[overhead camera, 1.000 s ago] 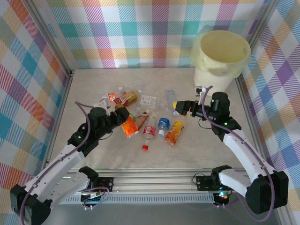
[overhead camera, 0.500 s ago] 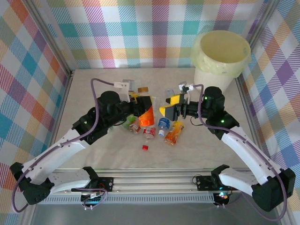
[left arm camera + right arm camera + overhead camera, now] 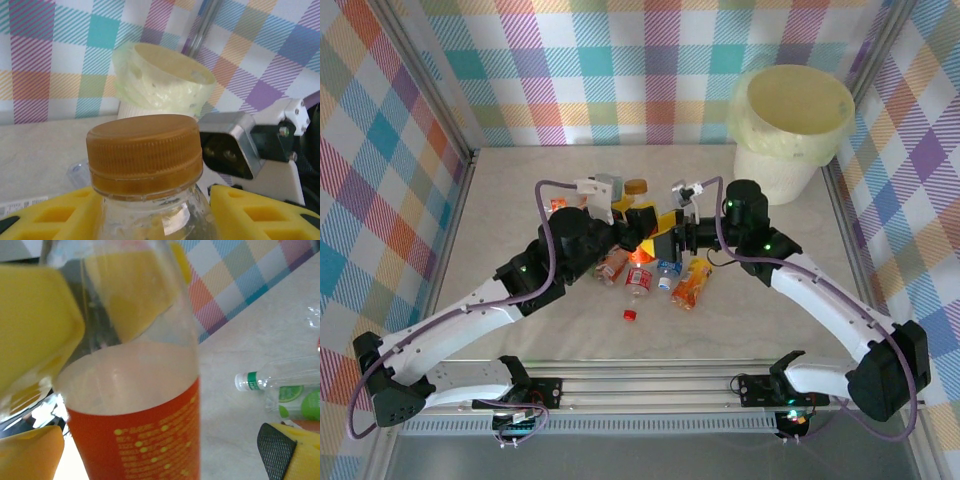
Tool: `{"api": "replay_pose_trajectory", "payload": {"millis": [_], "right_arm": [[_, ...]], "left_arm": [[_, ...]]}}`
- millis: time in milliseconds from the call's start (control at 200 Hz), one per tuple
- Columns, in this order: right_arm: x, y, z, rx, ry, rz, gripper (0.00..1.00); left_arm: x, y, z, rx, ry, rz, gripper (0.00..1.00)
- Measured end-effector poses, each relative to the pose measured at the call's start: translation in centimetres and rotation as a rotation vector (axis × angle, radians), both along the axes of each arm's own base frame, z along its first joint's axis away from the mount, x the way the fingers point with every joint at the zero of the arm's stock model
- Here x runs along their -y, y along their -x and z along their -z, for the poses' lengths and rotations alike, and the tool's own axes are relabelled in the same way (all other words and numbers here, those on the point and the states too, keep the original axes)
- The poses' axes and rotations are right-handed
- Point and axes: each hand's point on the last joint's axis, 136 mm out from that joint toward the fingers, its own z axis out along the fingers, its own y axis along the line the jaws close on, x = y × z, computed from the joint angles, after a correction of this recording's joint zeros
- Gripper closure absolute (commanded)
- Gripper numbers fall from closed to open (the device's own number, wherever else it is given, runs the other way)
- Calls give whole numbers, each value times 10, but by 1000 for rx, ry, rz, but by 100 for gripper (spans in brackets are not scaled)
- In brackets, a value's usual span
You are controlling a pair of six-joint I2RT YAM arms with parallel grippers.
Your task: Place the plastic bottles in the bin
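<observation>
While left fingers [image 3: 260,214] pinch the bottle [image 3: 145,150], right fingers [image 3: 295,452] apparently flank it.

The held bottle [image 3: 145,150] stood upright between the fingers of my left gripper [image 3: 152,220], raised over the middle of the table [image 3: 520,200]. My right gripper [image 3: 160,450] met it from the right, a finger on either side of its body, the right-hand one apart from it. Below them lay the loose bottles [image 3: 637,283], one with its red cap [image 3: 630,315] towards me. The bin [image 3: 770,165] stood in the far right corner, well behind.
</observation>
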Motion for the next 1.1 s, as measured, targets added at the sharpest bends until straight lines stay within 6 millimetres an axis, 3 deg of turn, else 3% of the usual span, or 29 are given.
{"api": "replay_pose_trajectory", "payload": {"millis": [95,330,605,745,945,1100], "right_arm": [[-1,5,-2,23,-14,-32,0],[-1,6,-4,83,-36,-49,11],[-4,5,1,102,-39,-74,35],[-3,5,6,94,-29,-89,42],[1,8,8,105,-3,-114,51],[7,14,-2,137,12,-133,51]], "left_arm": [[3,-2,2,18,7,1,55],[10,-7,2,34,25,4,55],[12,-6,-2,42,48,13,55],[14,-4,1,37,42,19,53],[13,-5,5,23,36,16,19],[-3,-1,-5,24,53,-6,2]]}}
